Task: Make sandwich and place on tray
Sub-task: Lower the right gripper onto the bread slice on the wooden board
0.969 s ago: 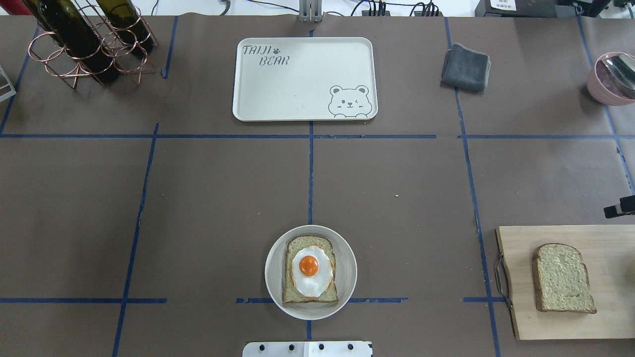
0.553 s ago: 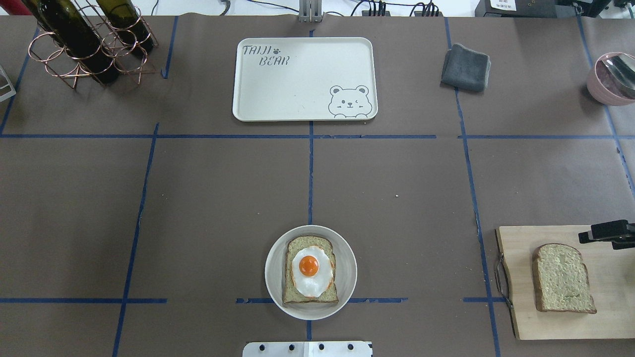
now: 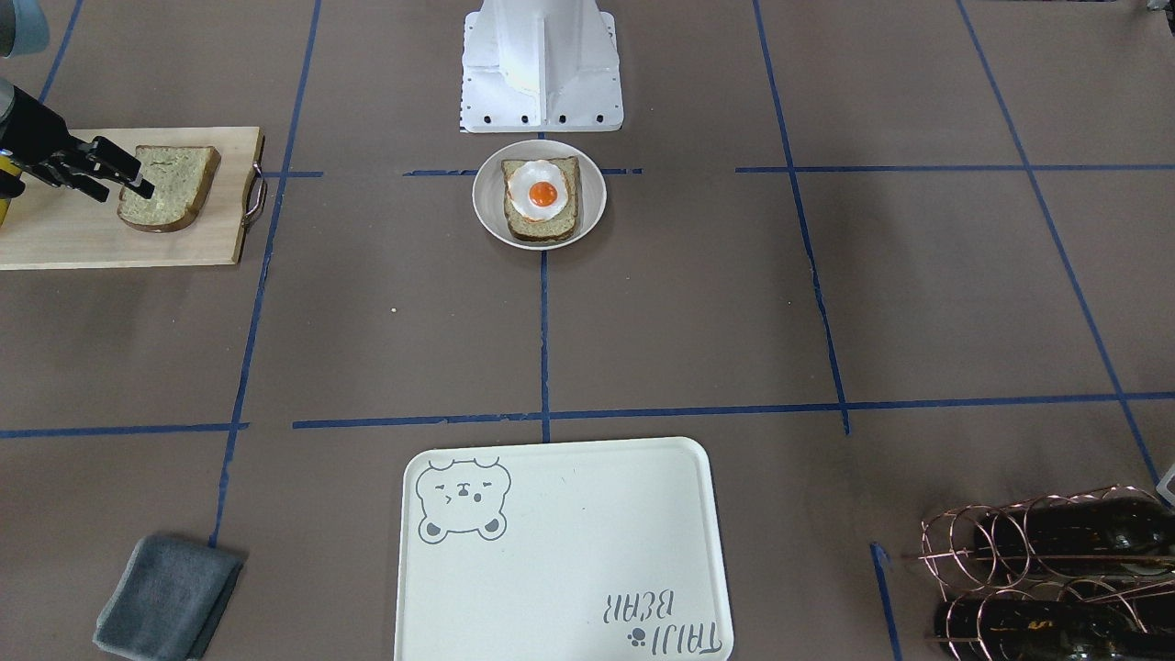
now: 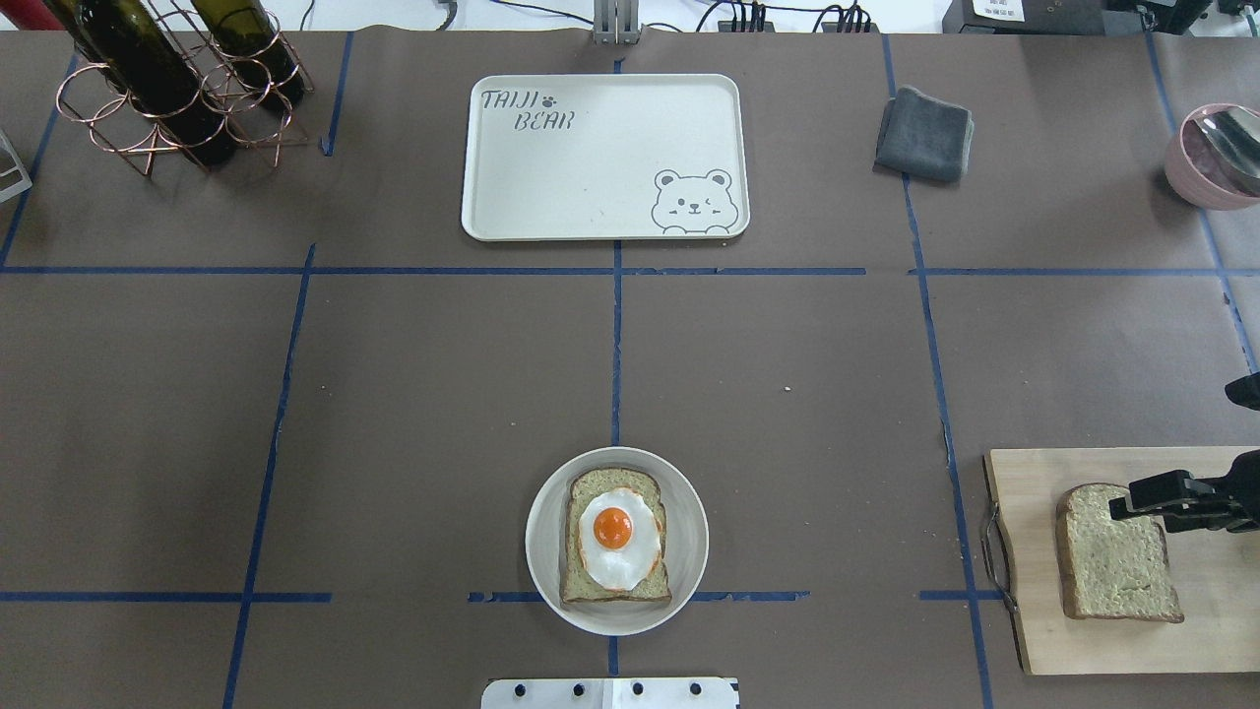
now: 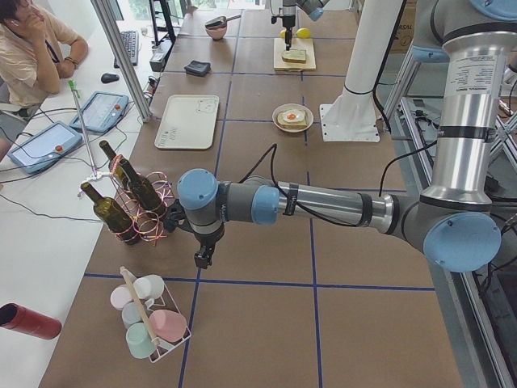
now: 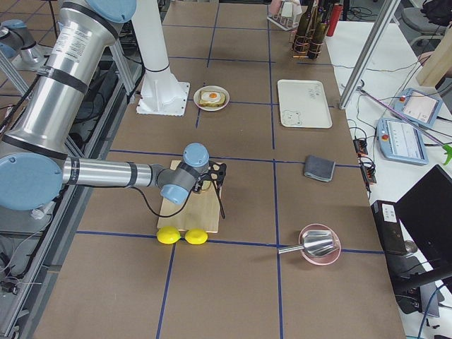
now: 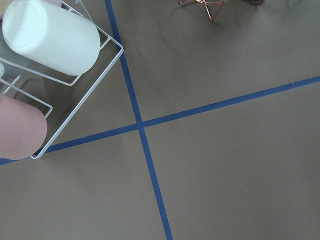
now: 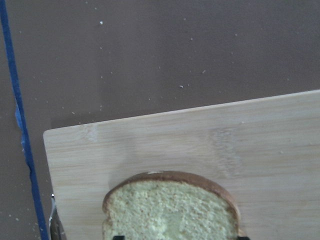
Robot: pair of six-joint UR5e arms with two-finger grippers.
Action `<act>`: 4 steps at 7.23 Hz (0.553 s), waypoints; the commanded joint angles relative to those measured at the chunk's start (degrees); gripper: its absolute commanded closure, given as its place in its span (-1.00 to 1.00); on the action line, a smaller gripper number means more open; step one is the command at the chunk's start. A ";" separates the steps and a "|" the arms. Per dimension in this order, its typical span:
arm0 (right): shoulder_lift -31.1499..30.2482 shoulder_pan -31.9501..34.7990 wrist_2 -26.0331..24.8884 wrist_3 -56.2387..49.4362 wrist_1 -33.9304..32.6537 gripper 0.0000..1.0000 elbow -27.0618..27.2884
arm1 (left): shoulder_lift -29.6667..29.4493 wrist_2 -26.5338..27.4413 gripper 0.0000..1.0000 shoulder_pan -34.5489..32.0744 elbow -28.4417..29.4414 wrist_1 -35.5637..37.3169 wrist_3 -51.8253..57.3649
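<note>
A small white plate (image 4: 694, 542) near the table's front centre holds one bread slice (image 4: 615, 481) with a fried egg (image 4: 615, 537) on top, uncovered. A second bread slice (image 4: 1117, 566) lies on the wooden cutting board (image 4: 1034, 630) at the right. My right gripper (image 4: 1122, 508) is open and hovers over that slice's far crust. The right wrist view shows the slice (image 8: 170, 210) with black fingertips (image 8: 119, 237) on either side of it. The cream bear tray (image 4: 591, 167) lies bare at the far centre. My left gripper (image 5: 202, 259) hangs over the table's left end. I cannot tell its state.
A grey folded cloth (image 4: 923, 133) lies right of the tray. A copper rack with wine bottles (image 4: 167, 89) stands at the far left, and a pink bowl with a spoon (image 4: 1216, 158) at the far right. Two lemons (image 6: 182, 236) sit beside the board. Cups in a wire rack (image 7: 50, 40) are under the left wrist.
My right gripper has come in from the right edge, moving left and toward the robot, to over the slice on the board. Nothing else moved.
</note>
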 commanded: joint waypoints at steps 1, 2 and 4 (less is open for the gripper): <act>-0.30 -1.29 -0.26 0.36 0.16 -0.42 -0.56 | 0.06 0.00 -1.00 0.00 -0.19 -0.05 0.00; -0.47 -1.64 -0.17 0.36 0.16 -0.42 -0.65 | 0.06 0.00 -1.00 0.00 -0.02 -0.05 0.00; -0.91 -1.56 -0.17 0.36 0.25 -0.44 -0.13 | 0.06 0.00 -1.00 0.00 0.07 -0.05 0.00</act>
